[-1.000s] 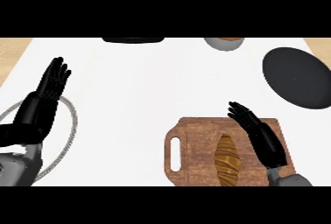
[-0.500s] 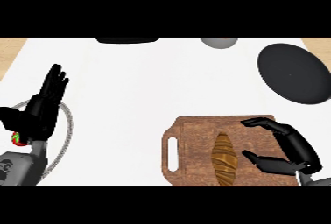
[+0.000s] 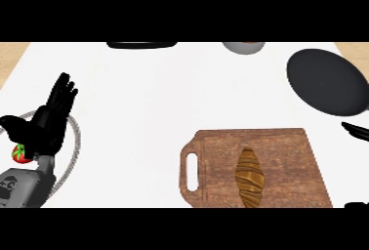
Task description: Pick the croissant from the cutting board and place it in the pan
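A brown croissant (image 3: 249, 178) lies lengthwise on the wooden cutting board (image 3: 288, 146) at the lower right; nothing touches it. The black pan (image 3: 328, 80) sits at the far right, beyond the board. Only the tips of my right hand (image 3: 357, 131) show at the right edge, just off the board's right side. They are spread wide apart and hold nothing. My left hand (image 3: 47, 122) rests open at the left, fingers up, far from the board.
A grey ring-shaped rim (image 3: 73, 146) lies under my left forearm, with a small red and green thing (image 3: 20, 154) beside it. A dark flat object (image 3: 142, 45) and a grey bowl (image 3: 243, 47) stand at the back edge.
My right hand has drawn away from over the board to the right edge, leaving the croissant in place. The left hand has hardly moved.
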`<control>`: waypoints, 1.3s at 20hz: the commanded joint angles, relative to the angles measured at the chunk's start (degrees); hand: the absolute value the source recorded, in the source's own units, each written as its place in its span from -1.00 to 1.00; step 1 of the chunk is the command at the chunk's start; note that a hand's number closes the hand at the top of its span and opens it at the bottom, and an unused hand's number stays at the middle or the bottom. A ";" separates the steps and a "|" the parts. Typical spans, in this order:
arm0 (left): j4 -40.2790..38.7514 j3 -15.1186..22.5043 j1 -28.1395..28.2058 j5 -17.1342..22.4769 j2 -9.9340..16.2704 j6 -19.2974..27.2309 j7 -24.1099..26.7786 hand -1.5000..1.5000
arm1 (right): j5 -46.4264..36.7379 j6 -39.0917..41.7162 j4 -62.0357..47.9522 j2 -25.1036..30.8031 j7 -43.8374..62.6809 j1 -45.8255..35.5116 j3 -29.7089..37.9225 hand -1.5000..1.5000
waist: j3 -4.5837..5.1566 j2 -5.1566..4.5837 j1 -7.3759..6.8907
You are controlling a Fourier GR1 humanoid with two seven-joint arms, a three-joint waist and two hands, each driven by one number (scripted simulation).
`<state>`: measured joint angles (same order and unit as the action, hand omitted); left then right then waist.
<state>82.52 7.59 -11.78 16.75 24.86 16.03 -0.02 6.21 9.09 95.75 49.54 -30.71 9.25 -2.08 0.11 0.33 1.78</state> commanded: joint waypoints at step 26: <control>3.37 -3.31 0.72 -5.15 -3.51 -4.72 -4.09 0.00 | -5.92 12.76 32.29 -3.43 51.91 -15.32 -10.54 -1.00 | -0.09 -0.27 -2.00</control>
<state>84.24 5.33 -11.52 11.43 20.47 12.82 -2.21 4.58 21.69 124.72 49.10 15.30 -5.89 -7.85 0.03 0.01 -0.27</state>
